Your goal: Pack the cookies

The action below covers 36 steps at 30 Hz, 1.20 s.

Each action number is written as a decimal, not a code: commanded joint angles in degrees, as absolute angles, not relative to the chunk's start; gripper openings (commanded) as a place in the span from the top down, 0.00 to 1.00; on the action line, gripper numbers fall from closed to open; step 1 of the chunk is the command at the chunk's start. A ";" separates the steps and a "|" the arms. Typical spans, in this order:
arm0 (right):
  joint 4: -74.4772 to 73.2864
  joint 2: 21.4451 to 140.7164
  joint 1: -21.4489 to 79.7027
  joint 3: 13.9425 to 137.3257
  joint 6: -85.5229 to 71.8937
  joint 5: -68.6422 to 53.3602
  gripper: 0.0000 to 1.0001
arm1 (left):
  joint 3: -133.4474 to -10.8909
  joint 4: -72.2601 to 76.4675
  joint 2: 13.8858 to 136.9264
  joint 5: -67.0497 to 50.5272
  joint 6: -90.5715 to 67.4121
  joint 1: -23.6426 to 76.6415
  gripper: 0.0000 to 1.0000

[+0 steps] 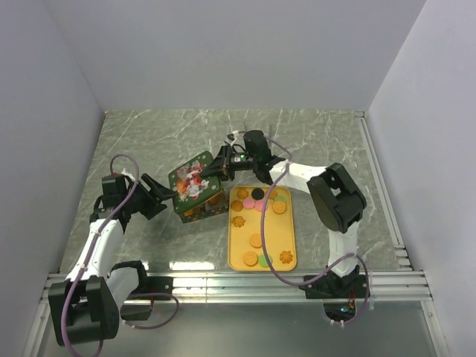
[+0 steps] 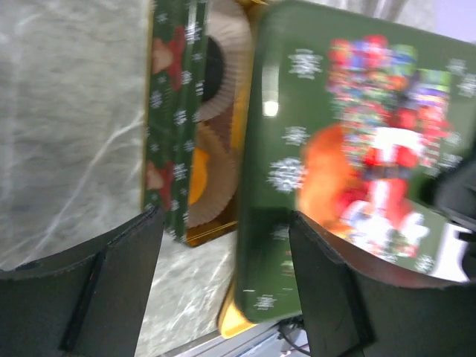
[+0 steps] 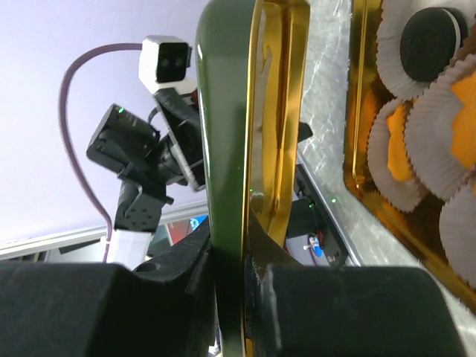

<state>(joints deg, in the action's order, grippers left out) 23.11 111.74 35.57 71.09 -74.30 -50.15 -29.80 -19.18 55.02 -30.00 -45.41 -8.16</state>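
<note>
Several cookies (image 1: 256,240) lie on a yellow tray (image 1: 291,242): tan, orange flower, pink, green and one dark disc (image 1: 257,193). More cookies sit in white paper cups in the open green tin (image 1: 204,209); the right wrist view shows a dark disc (image 3: 428,41) among them. My right gripper (image 1: 223,165) is shut on the rim of the tin's green Christmas lid (image 1: 195,178) and holds it tilted over the tin; it also shows in the right wrist view (image 3: 234,253). My left gripper (image 1: 165,195) is open at the lid's left edge. In the left wrist view (image 2: 223,219) the lid's corner (image 2: 268,245) lies between its fingers.
The tin (image 2: 175,111) stands just left of the tray on the grey marble table. White walls enclose the table on the left, the back and the right. A metal rail (image 1: 238,284) runs along the near edge.
</note>
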 commanded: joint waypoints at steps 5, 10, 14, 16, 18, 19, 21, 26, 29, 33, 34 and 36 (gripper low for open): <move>27.68 115.93 37.62 75.32 -75.06 -49.66 0.94 | -28.13 -7.65 55.72 -35.51 -48.16 -8.09 0.26; 27.95 116.98 37.88 74.79 -74.09 -49.22 0.94 | -26.72 -5.46 60.29 -33.93 -47.99 -8.17 0.29; 27.16 117.68 37.79 74.36 -72.42 -48.69 0.94 | -25.58 -4.14 63.36 -32.34 -47.46 -8.17 0.30; 27.07 118.04 37.79 74.27 -71.81 -48.52 0.94 | -25.14 -3.08 65.12 -32.43 -47.29 -8.17 0.30; 26.90 118.56 37.53 74.27 -71.11 -48.52 0.94 | -24.52 -0.62 66.70 -32.87 -47.98 -8.09 0.30; 26.98 118.74 37.62 74.09 -70.84 -48.34 0.94 | -24.35 -0.44 67.14 -33.05 -48.25 -8.17 0.30; 26.72 118.83 37.35 73.74 -69.97 -48.16 0.95 | -24.34 2.81 68.20 -33.57 -48.95 -8.09 0.31; 24.62 118.56 36.39 73.12 -67.77 -46.67 0.95 | -26.27 5.18 70.48 -33.93 -49.57 -6.95 0.31; 20.76 118.39 35.95 73.82 -65.05 -45.79 0.94 | -29.08 3.96 73.03 -32.96 -48.78 -4.84 0.32; 16.44 118.48 35.42 74.79 -60.92 -45.00 0.86 | -32.16 2.55 75.50 -31.56 -47.99 -2.38 0.33; 15.83 118.48 35.33 74.88 -60.56 -44.74 0.83 | -32.69 2.03 75.85 -31.38 -47.99 -1.76 0.33; 14.16 118.30 35.16 75.06 -59.42 -44.21 0.68 | -34.54 1.32 76.90 -31.20 -47.55 -1.41 0.33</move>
<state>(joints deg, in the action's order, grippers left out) 18.72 118.54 35.57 73.19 -63.31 -45.93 -30.41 0.71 76.20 -31.09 -48.73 -2.63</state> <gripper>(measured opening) 0.278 0.671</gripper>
